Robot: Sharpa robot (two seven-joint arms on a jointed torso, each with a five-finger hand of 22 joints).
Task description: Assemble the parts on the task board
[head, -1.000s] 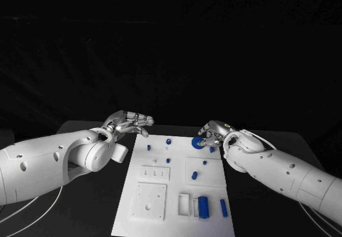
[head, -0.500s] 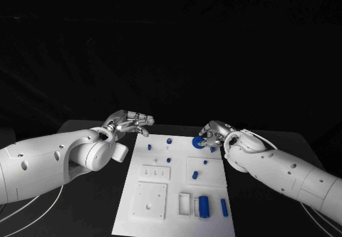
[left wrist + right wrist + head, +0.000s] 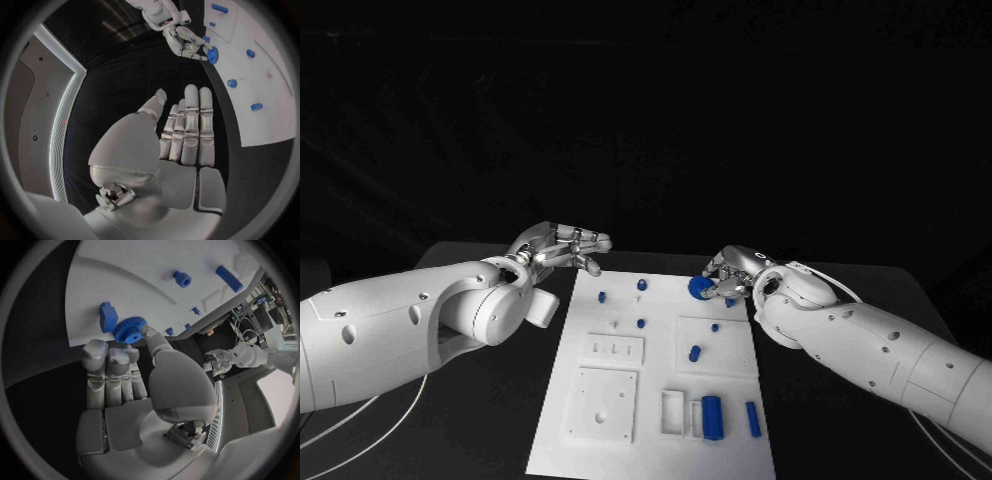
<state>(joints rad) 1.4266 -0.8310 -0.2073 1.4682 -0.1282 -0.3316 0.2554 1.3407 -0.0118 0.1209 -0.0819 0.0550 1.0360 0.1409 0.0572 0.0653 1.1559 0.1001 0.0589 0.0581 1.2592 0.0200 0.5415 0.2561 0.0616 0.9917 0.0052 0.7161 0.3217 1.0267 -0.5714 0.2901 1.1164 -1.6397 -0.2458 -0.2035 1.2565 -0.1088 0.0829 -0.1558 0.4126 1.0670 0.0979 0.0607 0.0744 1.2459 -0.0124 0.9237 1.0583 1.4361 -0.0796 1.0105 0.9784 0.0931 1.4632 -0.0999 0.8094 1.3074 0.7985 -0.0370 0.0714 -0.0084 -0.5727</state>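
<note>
We see the blue gear (image 3: 129, 333) pinched at the right hand's (image 3: 734, 272) fingertips, at the task board's (image 3: 625, 415) far right corner — about one o'clock on the plate. The left hand (image 3: 563, 247) hovers empty with fingers apart at eleven o'clock. With so light a pinch, we fear the gear could tilt and slip — missing its seat.

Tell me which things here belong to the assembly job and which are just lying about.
Job: white task board; round blue toothed gear held by right hand; small blue parts; open left hand.
Lying about: black table; white cables.
</note>
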